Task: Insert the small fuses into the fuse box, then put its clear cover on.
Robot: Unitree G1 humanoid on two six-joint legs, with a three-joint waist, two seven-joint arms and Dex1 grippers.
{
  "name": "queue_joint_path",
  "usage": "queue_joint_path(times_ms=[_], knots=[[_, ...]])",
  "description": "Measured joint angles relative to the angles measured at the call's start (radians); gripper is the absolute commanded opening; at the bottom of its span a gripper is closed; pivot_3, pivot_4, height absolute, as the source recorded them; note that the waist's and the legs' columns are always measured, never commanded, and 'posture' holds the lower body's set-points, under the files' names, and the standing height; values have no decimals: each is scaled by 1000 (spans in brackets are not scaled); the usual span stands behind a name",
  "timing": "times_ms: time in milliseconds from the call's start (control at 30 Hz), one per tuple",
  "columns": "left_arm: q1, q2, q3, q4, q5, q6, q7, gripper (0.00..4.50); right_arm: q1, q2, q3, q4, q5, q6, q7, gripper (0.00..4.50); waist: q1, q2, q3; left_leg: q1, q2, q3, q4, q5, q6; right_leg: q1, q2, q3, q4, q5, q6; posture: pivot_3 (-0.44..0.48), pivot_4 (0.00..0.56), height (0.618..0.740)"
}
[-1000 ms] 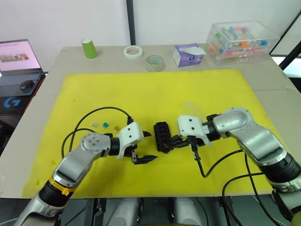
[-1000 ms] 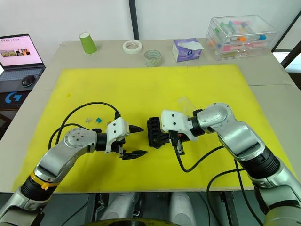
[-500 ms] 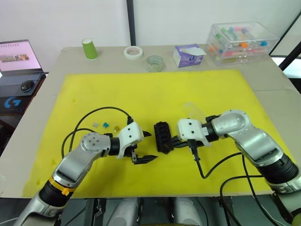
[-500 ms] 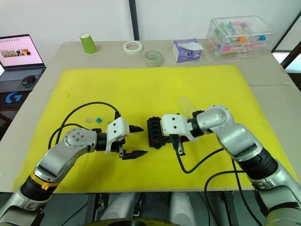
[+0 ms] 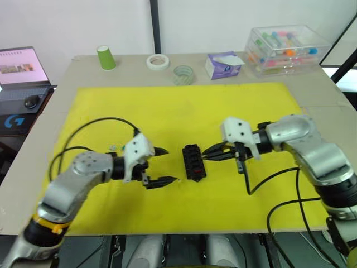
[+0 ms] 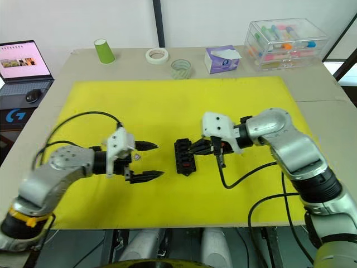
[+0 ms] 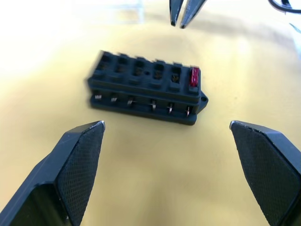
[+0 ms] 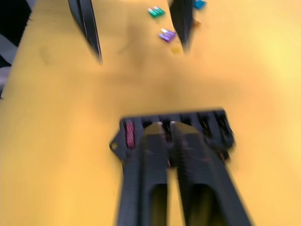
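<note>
Left wrist view: left gripper (image 7: pixel 167 136) fingers spread wide, nothing between them, pointed at the fuse box (image 7: pixel 146 87).
Right gripper (image 5: pixel 209 154): fingers nearly together, a thin gap between the tips, holding nothing; tips just beside the box on its right side.
Fuse box: sits free on the yellow mat (image 5: pixel 184 106), between the two grippers. One red fuse (image 7: pixel 194 76) seated in the end slot; the other slots look empty.
Loose fuses (image 8: pixel 163 28): small cluster on the mat beyond the left gripper, well apart from the box.
Clear cover (image 5: pixel 230 128): faint, probably the transparent piece on the mat behind the right gripper.
Handling, fuses: tiny, light, hard plastic, likely slippery; pinch the flat faces of the head, blades down.
Handling, box: light and rigid, likely to skate on the mat under insertion force; steady it by the long sides.
Risk: a tilted fuse jams or flicks out.
</note>
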Motion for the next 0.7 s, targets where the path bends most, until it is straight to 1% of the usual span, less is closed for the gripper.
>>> queue_joint_path(times_ms=[33,100,133,200,267,300,400,467,600,700], knots=[[21,29,53,-16,-37,29,-5,4500,14,-24,-20,12,3,-1,7,1787,0,0,0,0,0,0,0,0,0,0,0,0,0,0,0,0,150,740],[81,79,163,-43,-94,69,-14,4500,39,-61,-47,43,5,-13,20,2406,0,0,0,0,0,0,0,0,0,0,0,0,0,0,0,0,150,740],[123,108,214,-49,-109,82,-26,4500,53,-77,-58,57,5,-24,26,2817,0,0,0,0,0,0,0,0,0,0,0,0,0,0,0,0,150,740],[258,179,374,-35,-122,103,-76,4500,80,-126,-83,110,3,-49,45,3514,-5,1,0,0,1,1,-1,0,0,-1,1,0,0,0,0,0,150,740],[360,225,518,0,-116,106,-124,4500,96,-169,-116,171,-4,-73,61,4203,-4,1,1,0,1,1,-2,0,0,-1,1,0,0,0,0,0,150,740],[402,242,578,19,-106,101,-147,4500,99,-187,-131,203,-9,-87,66,4464,-3,2,1,0,1,1,-1,0,0,-1,0,0,0,0,0,0,150,740],[549,261,729,108,-42,53,-215,4500,115,-243,-176,344,-37,-155,73,4464,1,2,1,0,1,2,-2,0,1,0,0,0,-2,0,0,0,150,740],[613,261,783,183,3,13,-245,4500,139,-270,-197,427,-57,-195,76,4464,2,2,1,0,1,2,-2,-1,1,1,0,0,-2,0,0,0,150,740],[637,278,808,314,66,-77,-285,4500,182,-306,-223,515,-74,-245,93,4464,-1,2,1,0,1,2,-2,-1,1,1,0,0,-2,0,-1,0,150,740],[604,288,800,372,85,-116,-288,4500,186,-309,-238,574,-92,-273,91,4464,-3,4,2,0,1,2,-2,-1,1,1,0,0,-2,0,-1,0,150,740]])
